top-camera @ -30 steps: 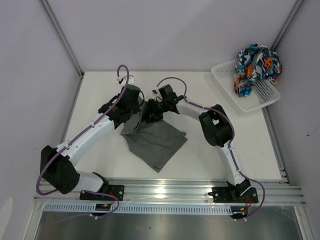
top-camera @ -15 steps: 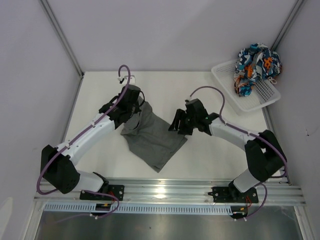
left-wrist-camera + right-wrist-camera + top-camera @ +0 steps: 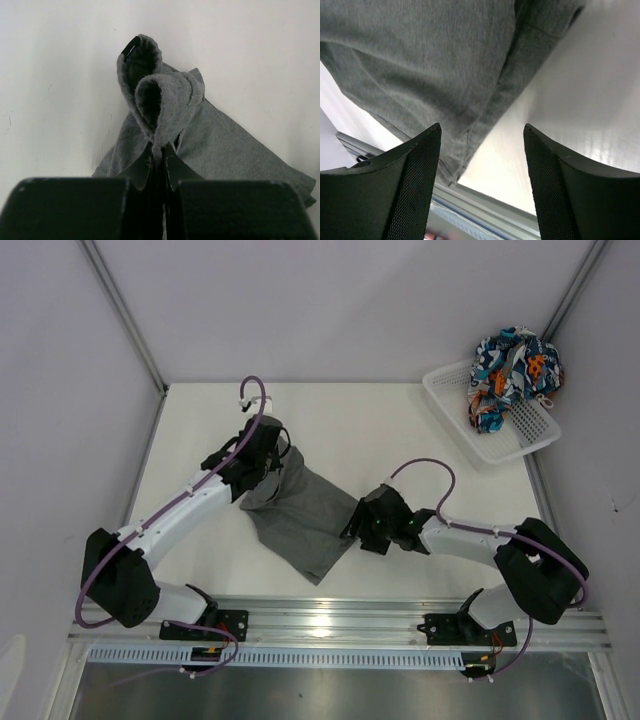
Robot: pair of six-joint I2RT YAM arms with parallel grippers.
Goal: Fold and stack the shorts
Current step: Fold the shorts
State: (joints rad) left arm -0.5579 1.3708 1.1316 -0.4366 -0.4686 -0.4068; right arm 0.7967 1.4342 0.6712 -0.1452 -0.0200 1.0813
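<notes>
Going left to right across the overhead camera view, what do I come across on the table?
First the left gripper pinching cloth → dark grey shorts → right gripper, open at their right edge → white basket holding the patterned shorts.

White table [image 3: 400, 430] sits boxed in by pale walls [image 3: 350, 300] (metal posts [image 3: 122, 312] in the corners), aluminium rail [image 3: 340, 621] along its near edge.

White-tubed arms [image 3: 175, 515] with black joints [image 3: 540, 575], purple cables [image 3: 424, 461] and black, mesh-textured claw fingers [image 3: 410, 190].
</notes>
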